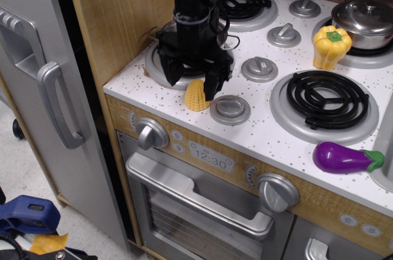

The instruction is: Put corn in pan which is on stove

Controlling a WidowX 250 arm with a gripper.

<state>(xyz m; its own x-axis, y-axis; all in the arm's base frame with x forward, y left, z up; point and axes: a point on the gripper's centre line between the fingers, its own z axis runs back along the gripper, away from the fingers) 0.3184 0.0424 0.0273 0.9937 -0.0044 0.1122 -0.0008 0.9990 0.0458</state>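
While arm vertical, fingers (191, 83) spread just above corn (196, 96).

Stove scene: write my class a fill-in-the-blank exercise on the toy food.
1. The small yellow ribbed toy corn lies on the white speckled stovetop, not in the ____.
2. The open black gripper hovers over the ____.
3. The purple toy eggplant lies near the stove's ____ edge.

Missing: pan; corn; front

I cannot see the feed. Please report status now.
Gripper open, low over the corn, not gripping. Corn on the stove, outside the pan. Nothing between them.
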